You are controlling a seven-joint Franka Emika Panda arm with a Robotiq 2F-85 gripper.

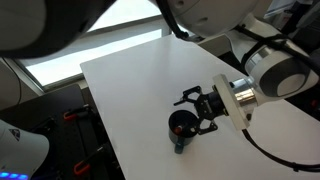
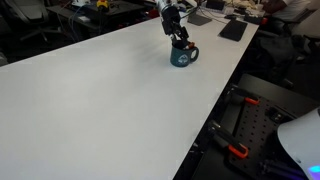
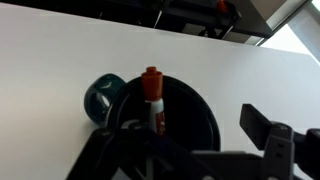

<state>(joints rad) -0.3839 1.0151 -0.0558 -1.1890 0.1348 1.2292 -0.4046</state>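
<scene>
A dark teal mug (image 3: 103, 97) stands on the white table (image 1: 130, 90), seen from above in the wrist view, its inside black. A marker (image 3: 152, 95) with a red cap and white body stands upright in it, leaning on the rim near the handle. My gripper (image 3: 185, 150) hovers right over the mug, open, with one dark finger (image 3: 262, 125) out to the right and the other low at the left. Nothing is held between them. Both exterior views show the gripper (image 1: 193, 110) (image 2: 175, 25) just above the mug (image 1: 180, 135) (image 2: 182, 56).
The mug sits near one table edge (image 2: 225, 90). Beyond that edge are black frames with red clamps (image 2: 238, 152). A keyboard and other desk items (image 2: 232, 28) lie at the far end. The robot's cable (image 1: 270, 150) hangs over the table top.
</scene>
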